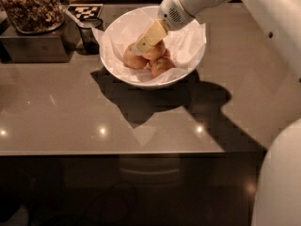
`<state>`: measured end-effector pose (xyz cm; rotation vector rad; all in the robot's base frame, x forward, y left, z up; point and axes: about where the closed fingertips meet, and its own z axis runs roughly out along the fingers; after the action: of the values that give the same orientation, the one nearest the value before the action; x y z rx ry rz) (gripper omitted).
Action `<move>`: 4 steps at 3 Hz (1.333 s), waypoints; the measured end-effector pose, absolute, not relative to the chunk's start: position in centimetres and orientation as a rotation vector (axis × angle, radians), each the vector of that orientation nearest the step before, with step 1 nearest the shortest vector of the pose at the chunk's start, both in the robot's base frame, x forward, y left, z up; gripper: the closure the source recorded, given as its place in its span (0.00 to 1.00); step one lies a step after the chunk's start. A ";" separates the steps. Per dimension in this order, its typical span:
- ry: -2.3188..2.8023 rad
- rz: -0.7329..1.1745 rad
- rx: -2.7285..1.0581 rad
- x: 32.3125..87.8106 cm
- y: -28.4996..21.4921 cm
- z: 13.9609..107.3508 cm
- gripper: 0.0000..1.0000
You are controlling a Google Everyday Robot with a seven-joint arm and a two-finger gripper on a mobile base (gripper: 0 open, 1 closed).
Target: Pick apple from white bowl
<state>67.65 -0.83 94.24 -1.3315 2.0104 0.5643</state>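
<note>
Apple: top apple (156, 52) of three, in the bowl (141, 81) on crumpled paper (188, 44).
Tool: tool (139, 46) comes down from the upper right, tip at the top apple's upper left; open or closed, cannot tell.
Around: left apple (131, 60) and lower apple (162, 66) touch it.
Table: table (94, 112) also carries a tray (30, 8) of brown clumps, far left.

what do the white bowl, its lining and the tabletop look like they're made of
The white bowl: smooth, matte white, likely ceramic or plastic. Its lining: crumpled white paper. The tabletop: glossy dark surface mirroring light spots, maybe polished stone or laminate. The gripper sits over the apples in the bowl.
</note>
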 end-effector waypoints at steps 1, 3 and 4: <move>2.051 0.599 -1.325 68.0 -0.3 92.0 0.00; 2.126 0.598 -1.321 67.8 -0.4 88.8 0.18; 2.126 0.599 -1.321 67.8 -0.4 88.8 0.42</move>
<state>67.78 -0.38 88.76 -1.3212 2.1257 0.5985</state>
